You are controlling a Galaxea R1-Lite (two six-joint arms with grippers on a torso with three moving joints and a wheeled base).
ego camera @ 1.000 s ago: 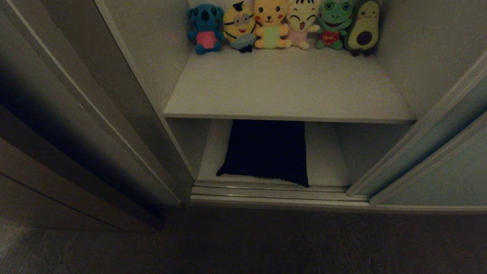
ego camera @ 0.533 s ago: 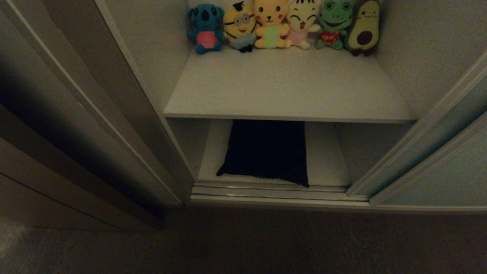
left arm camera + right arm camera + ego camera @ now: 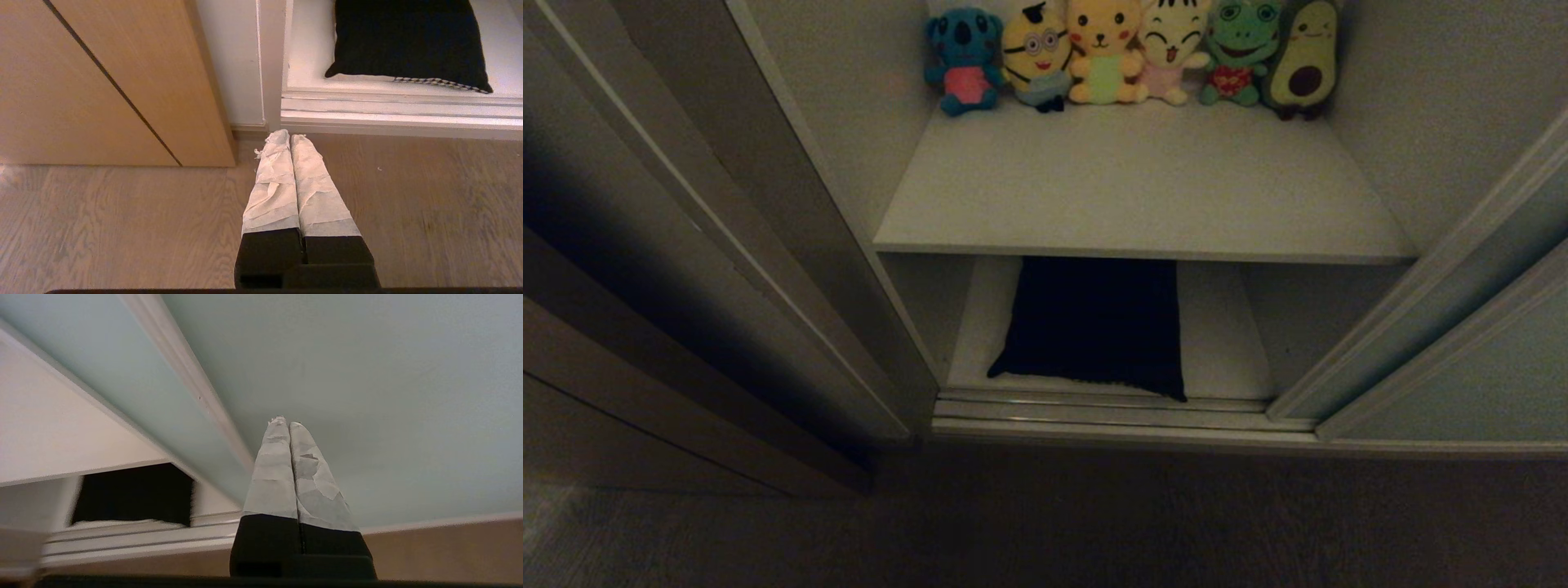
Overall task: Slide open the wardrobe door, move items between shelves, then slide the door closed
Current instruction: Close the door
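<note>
Both tools are clenched empty: the right tool [image 3: 289, 424] points at the sliding wardrobe door [image 3: 367, 396], the left tool [image 3: 289, 136] hangs short of the black cushion [image 3: 408, 41].

The upper shelf [image 3: 1143, 204] carries a row of plush toys [image 3: 1127, 53] along its back edge. Directly beneath it, the lower shelf [image 3: 1225, 343] holds a black cushion [image 3: 1094, 327].

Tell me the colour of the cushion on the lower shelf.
Black; the cushion shows a light patterned trim on its front edge, clearest in the left wrist view.
</note>
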